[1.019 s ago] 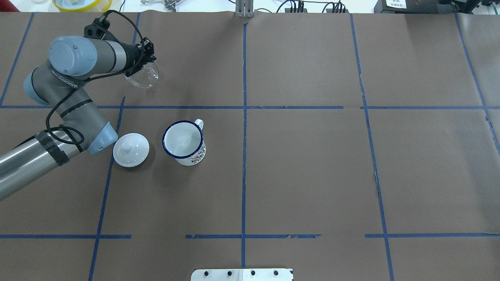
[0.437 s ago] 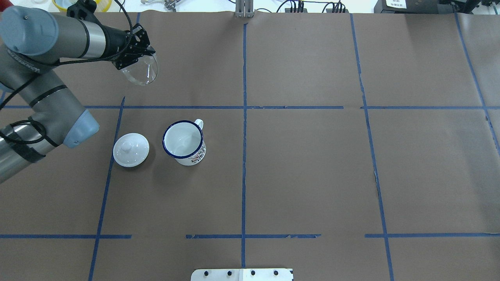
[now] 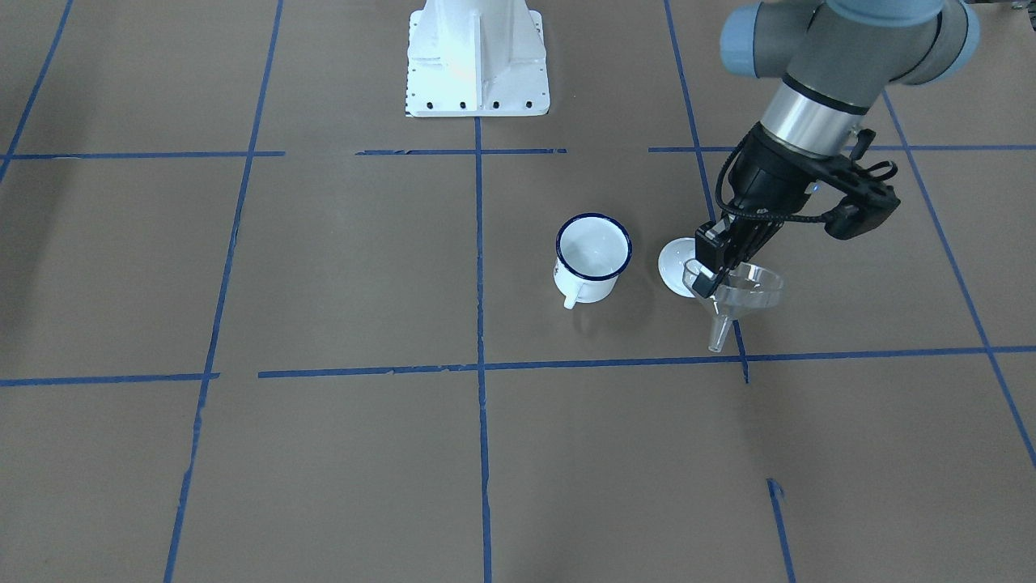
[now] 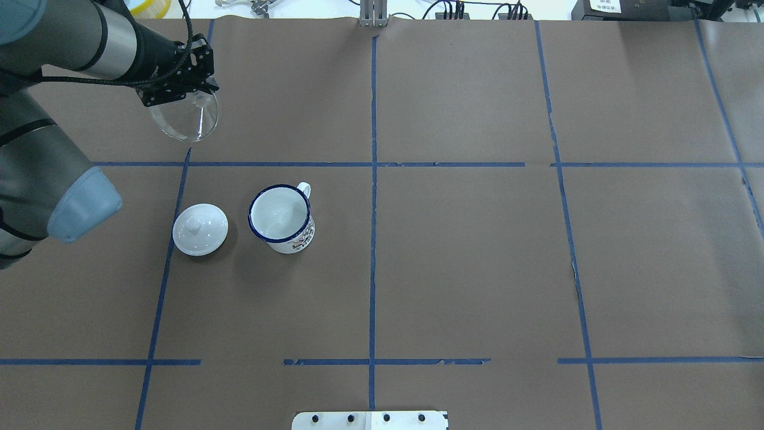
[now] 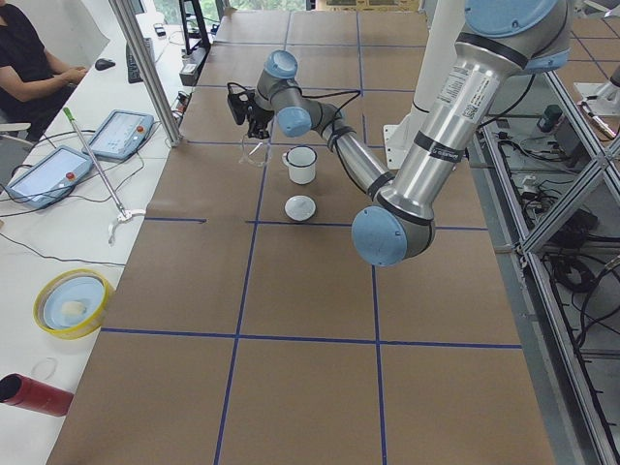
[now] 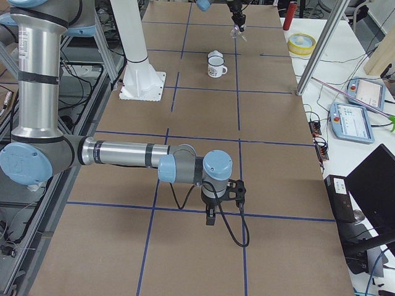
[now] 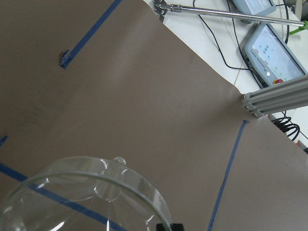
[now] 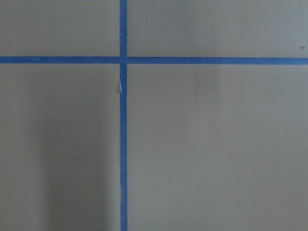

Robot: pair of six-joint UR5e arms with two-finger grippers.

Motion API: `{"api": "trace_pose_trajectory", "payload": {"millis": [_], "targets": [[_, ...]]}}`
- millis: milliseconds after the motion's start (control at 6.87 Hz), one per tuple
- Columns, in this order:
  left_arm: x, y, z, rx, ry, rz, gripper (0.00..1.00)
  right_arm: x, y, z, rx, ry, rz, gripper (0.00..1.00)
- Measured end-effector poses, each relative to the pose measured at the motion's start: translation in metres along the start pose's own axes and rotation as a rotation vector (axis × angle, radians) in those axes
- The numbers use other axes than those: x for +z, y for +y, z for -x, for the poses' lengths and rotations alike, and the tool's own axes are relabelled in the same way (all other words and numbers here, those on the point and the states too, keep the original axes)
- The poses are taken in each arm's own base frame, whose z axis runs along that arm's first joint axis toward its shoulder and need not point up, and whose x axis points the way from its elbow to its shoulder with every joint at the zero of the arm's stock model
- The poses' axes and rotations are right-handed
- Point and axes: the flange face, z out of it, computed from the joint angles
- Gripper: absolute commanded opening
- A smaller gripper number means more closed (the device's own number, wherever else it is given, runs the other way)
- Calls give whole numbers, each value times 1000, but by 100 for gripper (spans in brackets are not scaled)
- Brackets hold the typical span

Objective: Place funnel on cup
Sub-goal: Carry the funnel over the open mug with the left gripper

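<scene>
- My left hand [image 3: 704,279] is clamped on the rim of the funnel [image 3: 749,283]. I've got it by the edge of the wide top, on the side facing the cup.
- The funnel is up off the counter [image 4: 477,269], wide end up and spout hanging down with a slight lean. It's over the far-left part of the counter, closer to the far edge than the cup is.
- The cup [image 4: 280,215] stands upright and open in my left half of the counter, roughly midway between my edge and the far edge. Its handle sticks out toward the far edge. Nothing in it as far as I can see.
- The funnel and the cup are well apart, so the funnel isn't over the cup.
- There's a white lid [image 4: 200,229] with a knob lying flat just beside the cup, on the side toward the left edge. The two aren't touching. From the front camera the funnel sits partly in front of the lid.
- My right hand [image 6: 211,216] is way over near the right edge, pointing down at the counter. Its wrist cam shows only brown paper and a cross of blue tape [image 8: 123,144]. That hand is open.
</scene>
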Motion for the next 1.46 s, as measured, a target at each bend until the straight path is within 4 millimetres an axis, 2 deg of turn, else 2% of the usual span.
{"api": "trace_pose_trajectory", "payload": {"millis": [146, 437, 873, 1019, 1165, 1456], "targets": [[-8, 14, -16, 52, -75, 19, 0, 0, 0, 0, -1, 0, -1, 100], [0, 69, -52, 178, -215, 110, 0, 0, 0, 0, 0, 0, 0, 100], [25, 156, -70, 321, -279, 243, 0, 0, 0, 0, 0, 0, 0, 100], [37, 177, -78, 342, -289, 270, 0, 0, 0, 0, -1, 0, -1, 100], [50, 187, -84, 357, -306, 285, 0, 0, 0, 0, -1, 0, -1, 100], [66, 193, -86, 384, -329, 298, 0, 0, 0, 0, 0, 0, 0, 100]]}}
